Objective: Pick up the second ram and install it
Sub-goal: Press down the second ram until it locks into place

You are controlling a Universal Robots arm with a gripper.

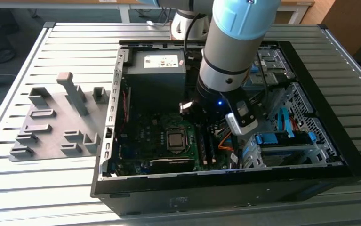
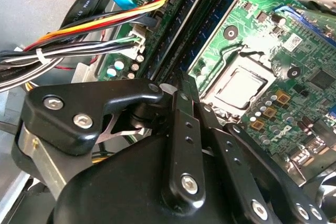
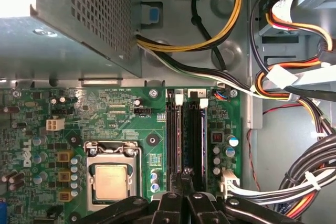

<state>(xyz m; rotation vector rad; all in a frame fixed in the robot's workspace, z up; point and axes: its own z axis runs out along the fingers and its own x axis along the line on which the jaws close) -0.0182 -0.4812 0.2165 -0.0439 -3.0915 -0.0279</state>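
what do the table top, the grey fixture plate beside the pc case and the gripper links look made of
Table top: looks like bare aluminium, pale, ribbed with slots.
Grey fixture plate: probably matte plastic, uniform dull grey with blocky raised shapes.
Gripper links: seemingly black-coated metal, a smooth sheen and bright screw heads.

Black pincer [image 3: 185,192] poised over twin memory slots [image 3: 185,140] on green motherboard [image 3: 105,119]; processor socket [image 3: 111,179] toward nine o'clock, cable bundle [image 3: 294,182] toward three.

Exterior view: high, angled down on open computer case [image 1: 331,155]. Both wrist views: close over motherboard [image 3: 105,119], shared.
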